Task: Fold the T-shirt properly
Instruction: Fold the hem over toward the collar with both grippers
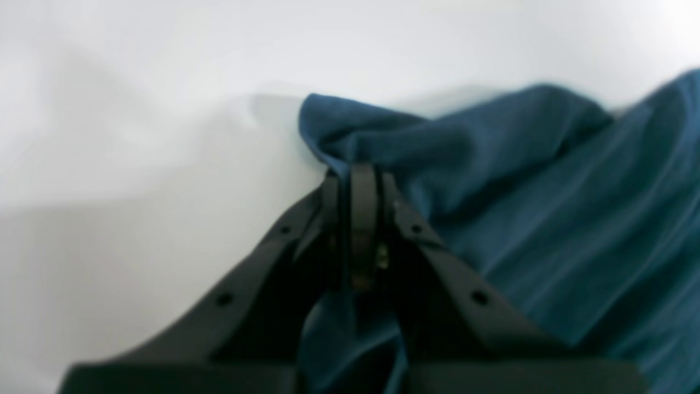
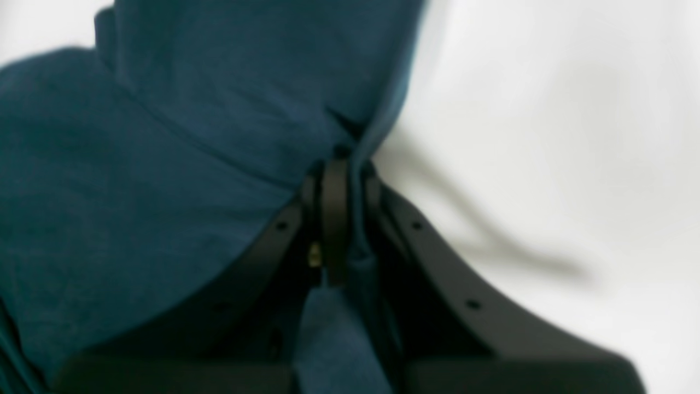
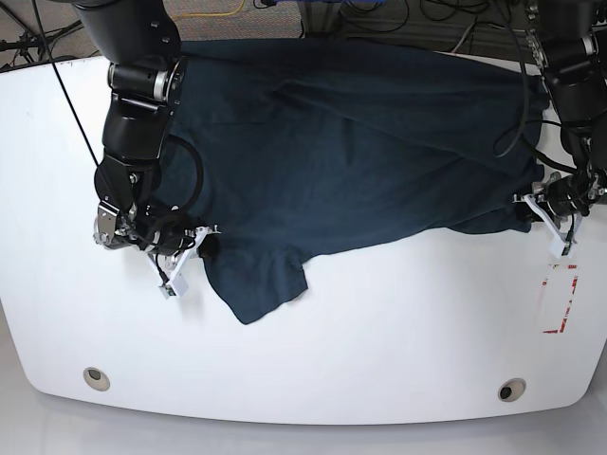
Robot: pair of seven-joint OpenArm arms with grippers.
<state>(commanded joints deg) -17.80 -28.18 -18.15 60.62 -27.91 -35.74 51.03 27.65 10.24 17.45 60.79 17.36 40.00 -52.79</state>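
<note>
Navy cotton T-shirt (image 3: 360, 152) is lying spread across the far half of the white tabletop (image 3: 379, 341), reaching the far edge, w/ one sleeve flap (image 3: 261, 284) sticking toward the near edge. Left gripper (image 1: 358, 180) is pinching a bunched corner of fabric, jaws closed tight on the cloth, near the tabletop's right edge in the base view; right gripper (image 2: 336, 169) is likewise clamping a fold of cloth near the left edge, jaws narrow w/ fabric running down between them. Both wrist views are blurry, so how many layers each is holding can't be told. Judging from this, the step in hand is prob. a two-corner lift or drag for a fold. Risks: grips are sitting on gathered, wrinkly cloth, so thin pinches could be slipping out under tension; if arms are pulling unevenly, the fold line goes crooked; the loose sleeve flap could be tucking under or trailing & spoiling the fold; cables hanging off both arms could be catching the cloth too.
</note>
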